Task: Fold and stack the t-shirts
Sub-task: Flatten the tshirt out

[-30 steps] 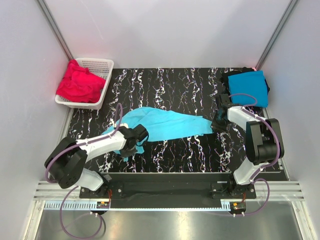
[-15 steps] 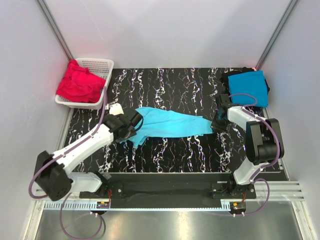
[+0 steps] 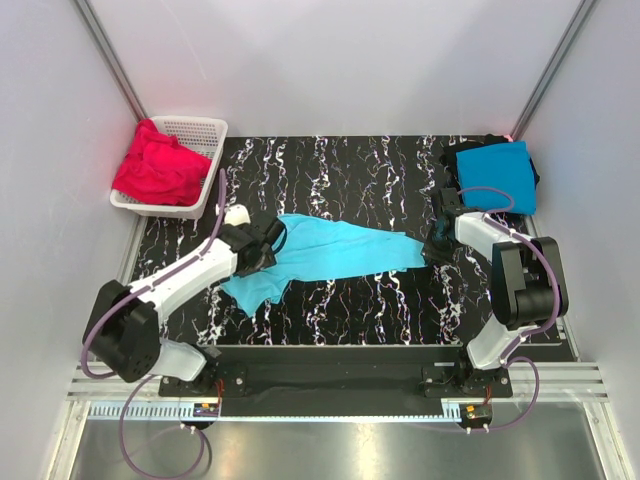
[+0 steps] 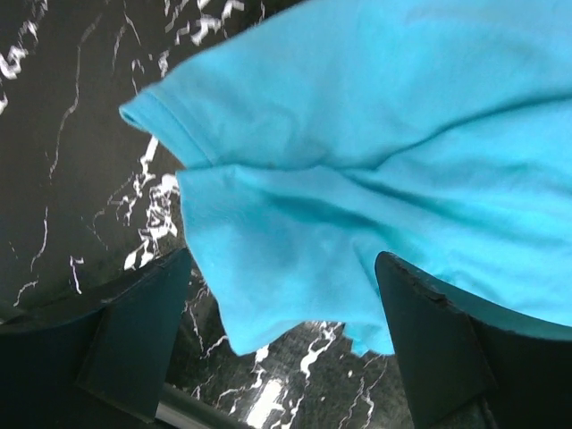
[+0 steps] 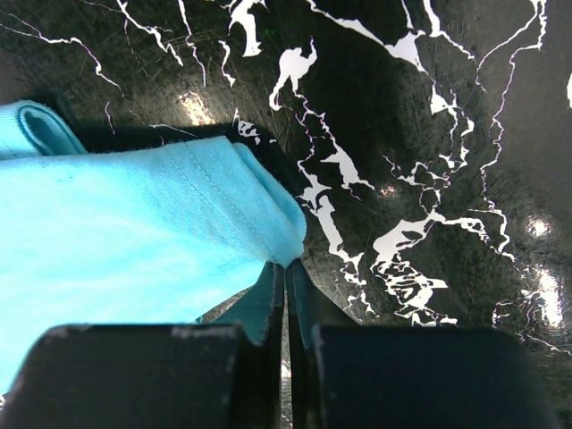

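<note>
A light turquoise t-shirt [image 3: 340, 250] lies stretched across the middle of the black marbled table [image 3: 340, 165]. My left gripper [image 3: 268, 243] hovers open over its left part, nothing between its fingers; in the left wrist view the t-shirt [image 4: 357, 134] with a sleeve hem lies below the left gripper [image 4: 281, 295]. My right gripper [image 3: 432, 250] is shut on the t-shirt's right corner, and the right wrist view shows the fabric [image 5: 134, 223] pinched at the tips of the right gripper [image 5: 286, 268]. A deeper blue t-shirt [image 3: 497, 175] lies folded at the back right on a black one [image 3: 480, 143].
A white lattice basket [image 3: 205, 130] at the back left holds bunched red t-shirts [image 3: 155, 165]. Metal frame posts and white walls close in the table on three sides. The arm bases stand along the near edge.
My left gripper has opened and let go of the turquoise t-shirt, moving toward the back. The shirt's left end has dropped flat onto the table. The right arm has not moved.
</note>
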